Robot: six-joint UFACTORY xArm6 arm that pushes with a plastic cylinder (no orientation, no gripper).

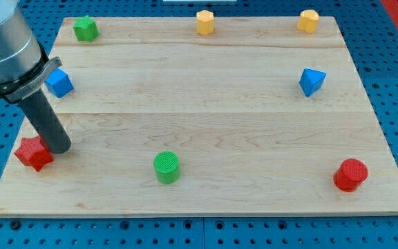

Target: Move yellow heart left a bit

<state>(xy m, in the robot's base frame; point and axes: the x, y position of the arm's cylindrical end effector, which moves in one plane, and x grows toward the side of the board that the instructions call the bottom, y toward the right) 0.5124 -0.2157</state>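
Pale wooden board [206, 104], green star [86, 28], two yellow blocks [205, 22], blue blocks [59, 82], red star [34, 153], green cylinder [166, 167], red cylinder [350, 174]

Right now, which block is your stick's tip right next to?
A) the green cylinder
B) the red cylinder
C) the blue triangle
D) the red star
D: my tip sits at the view's lower left, right beside the red star, on its right side; the other blocks lie well away.
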